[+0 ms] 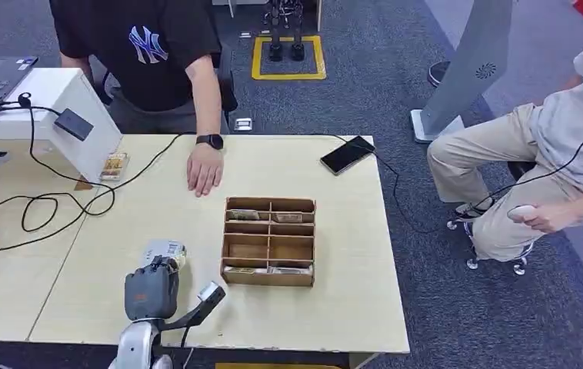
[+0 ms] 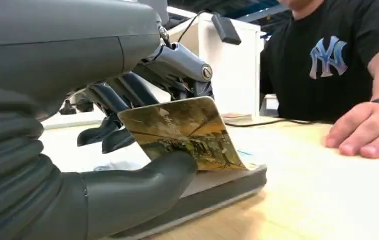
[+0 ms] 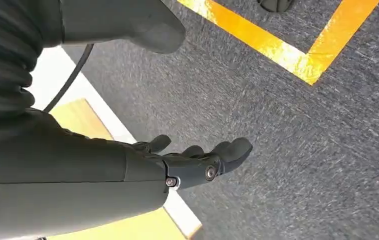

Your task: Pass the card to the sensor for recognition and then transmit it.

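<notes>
Pale wooden table (image 1: pixel 334 254) stands on grey carpet. At its near edge, the left hand (image 1: pixel 151 290) pinches a gold-brown card (image 2: pixel 187 132) between thumb and fingers, tilted over a flat grey sensor pad (image 2: pixel 217 192). Beside it sits a cardboard divider box (image 1: pixel 269 241); further off, a person's hand (image 1: pixel 204 168) rests flat. The right hand (image 3: pixel 197 160) hangs above the carpet, fingers loosely apart, holding nothing.

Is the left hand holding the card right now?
Yes: the left hand pinches the card between thumb and fingers above the table.
</notes>
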Action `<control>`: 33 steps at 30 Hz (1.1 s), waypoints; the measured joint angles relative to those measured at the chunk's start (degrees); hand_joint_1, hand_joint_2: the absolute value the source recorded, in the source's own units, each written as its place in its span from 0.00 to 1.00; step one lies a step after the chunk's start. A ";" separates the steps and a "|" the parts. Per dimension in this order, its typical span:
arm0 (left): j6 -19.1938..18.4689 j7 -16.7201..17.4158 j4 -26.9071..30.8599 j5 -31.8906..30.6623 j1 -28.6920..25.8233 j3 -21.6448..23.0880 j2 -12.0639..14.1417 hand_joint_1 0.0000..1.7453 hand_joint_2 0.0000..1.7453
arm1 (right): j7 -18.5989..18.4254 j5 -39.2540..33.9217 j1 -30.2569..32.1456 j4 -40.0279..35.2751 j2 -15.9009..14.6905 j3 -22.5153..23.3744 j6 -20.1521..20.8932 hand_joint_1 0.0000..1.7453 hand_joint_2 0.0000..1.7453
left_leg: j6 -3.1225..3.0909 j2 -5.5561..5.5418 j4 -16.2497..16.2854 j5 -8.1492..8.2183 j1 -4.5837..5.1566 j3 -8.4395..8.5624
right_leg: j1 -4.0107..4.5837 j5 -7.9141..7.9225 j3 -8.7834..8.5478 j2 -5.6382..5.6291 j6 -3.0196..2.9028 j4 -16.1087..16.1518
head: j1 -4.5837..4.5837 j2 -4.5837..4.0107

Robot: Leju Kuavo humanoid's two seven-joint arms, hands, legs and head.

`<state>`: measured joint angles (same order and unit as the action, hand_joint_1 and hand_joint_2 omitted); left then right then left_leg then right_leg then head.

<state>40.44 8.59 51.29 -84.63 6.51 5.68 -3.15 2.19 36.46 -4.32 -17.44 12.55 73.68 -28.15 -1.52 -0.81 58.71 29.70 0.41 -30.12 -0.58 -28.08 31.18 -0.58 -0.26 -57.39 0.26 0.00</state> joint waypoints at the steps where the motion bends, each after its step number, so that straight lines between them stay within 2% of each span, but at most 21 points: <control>1: 0.00 0.51 -1.24 0.09 0.85 0.13 0.02 1.00 1.00 | 0.00 0.26 -0.03 0.00 -0.02 0.07 0.20 0.00 1.00 | 0.00 -0.02 -0.01 0.00 0.00 0.03 | 0.00 -0.01 -0.05 0.07 0.01 0.00 | 0.00 0.00; 4: -0.04 3.39 -5.15 2.21 3.33 2.04 0.46 1.00 1.00 | -0.52 0.85 -0.15 -0.07 -0.02 0.18 0.76 0.00 1.00 | 0.01 -0.09 -0.04 0.00 0.02 0.21 | -0.02 -0.04 -0.26 0.15 0.04 0.00 | 0.02 0.00; 9: -0.24 3.52 -13.85 2.64 8.58 4.66 0.92 1.00 1.00 | -0.39 1.18 -0.41 0.02 -0.15 0.18 0.92 0.00 1.00 | 0.05 -0.38 -0.17 0.02 0.06 0.47 | -0.07 -0.17 -0.97 0.41 0.03 0.00 | -0.02 0.00; 11: -0.26 3.17 -17.73 3.21 9.09 4.88 0.81 1.00 1.00 | -0.37 1.18 -0.68 0.02 -0.22 0.18 0.92 0.00 1.00 | 0.31 -0.10 -0.22 0.22 0.06 0.77 | -0.12 -0.27 -1.09 0.20 -0.14 -0.01 | 0.06 0.00; 14: -0.17 1.53 -19.16 4.04 9.91 4.92 0.70 1.00 1.00 | -0.35 1.18 -0.56 0.07 -0.33 0.18 0.87 0.00 1.00 | 0.18 -0.15 -0.23 0.08 0.08 0.95 | -0.12 -0.27 -1.26 0.23 -0.14 -0.02 | 0.11 0.00; 16: -0.09 -1.27 -18.98 5.38 9.85 4.02 0.44 1.00 1.00 | -0.42 1.35 -0.69 0.09 -0.33 0.18 0.65 0.00 1.00 | 0.21 -0.16 -0.27 0.12 0.09 1.07 | -0.12 -0.31 -1.35 0.26 -0.17 -0.02 | 0.13 0.00; 18: 0.04 -5.45 -17.66 7.28 9.54 2.40 -0.37 1.00 1.00 | -0.57 1.55 -0.69 0.11 -0.35 0.18 0.46 0.00 1.00 | 0.23 -0.17 -0.27 0.10 0.09 1.07 | -0.11 -0.31 -1.35 0.26 -0.19 -0.02 | 0.15 0.00; 20: 0.20 -11.49 -15.08 10.46 8.71 -0.71 -2.03 1.00 1.00 | -0.61 1.68 -0.66 0.11 -0.35 0.18 0.28 0.00 1.00 | 0.25 -0.16 -0.27 0.07 0.08 1.04 | -0.10 -0.32 -1.27 0.25 -0.19 -0.03 | 0.15 0.00; 22: 0.28 -20.06 -11.89 16.54 8.38 -4.38 -4.21 1.00 1.00 | -0.68 1.70 -0.66 0.11 -0.35 0.18 -0.15 0.00 1.00 | 0.23 -0.18 -0.26 0.03 0.07 0.89 | -0.10 -0.30 -1.08 0.25 -0.20 -0.05 | 0.15 0.00; 23: 0.26 -22.39 -10.19 19.77 8.36 -5.42 -5.51 1.00 1.00 | -0.70 1.70 -0.68 0.11 -0.35 0.18 -0.29 0.00 1.00 | 0.22 -0.19 -0.26 -0.01 0.06 0.72 | -0.10 -0.28 -0.95 0.25 -0.19 -0.05 | 0.15 0.00; 24: 0.22 -22.95 -8.52 22.53 8.29 -5.53 -6.25 1.00 1.00 | -0.81 1.68 -0.68 0.11 -0.35 0.18 -0.33 0.00 1.00 | 0.20 -0.18 -0.25 -0.04 0.06 0.58 | -0.10 -0.23 -0.83 0.25 -0.18 -0.06 | 0.13 0.00; 26: 0.09 -21.73 -3.89 27.74 7.98 -4.87 -7.30 1.00 1.00 | -1.03 1.68 -0.65 0.11 -0.35 0.18 -0.39 0.00 1.00 | 0.21 -0.13 -0.23 -0.05 0.05 0.40 | -0.10 -0.16 -0.62 0.16 -0.21 -0.07 | 0.13 0.00; 29: -1.05 -21.55 4.02 36.25 7.74 -1.74 -7.61 1.00 1.00 | -1.20 1.48 -0.53 0.11 -0.35 0.18 -0.55 0.00 1.00 | 0.21 -0.12 -0.20 -0.04 0.07 0.22 | -0.11 -0.14 -0.41 0.08 -0.18 -0.07 | 0.15 0.00; 33: -3.30 -20.72 11.91 40.13 7.66 3.48 -7.56 1.00 1.00 | -1.36 1.24 -0.67 0.11 -0.33 0.18 -0.57 0.00 1.00 | 0.18 -0.15 -0.19 -0.02 0.07 0.02 | -0.11 -0.15 -0.24 0.11 -0.17 -0.07 | 0.15 0.00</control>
<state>37.13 -12.13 63.20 -44.50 14.17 9.16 -10.71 0.83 37.70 -4.99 -17.33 12.22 73.85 -28.72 -1.34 -0.96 58.52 29.68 0.48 -30.09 -0.68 -28.23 30.94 -0.47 -0.43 -57.46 0.42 0.00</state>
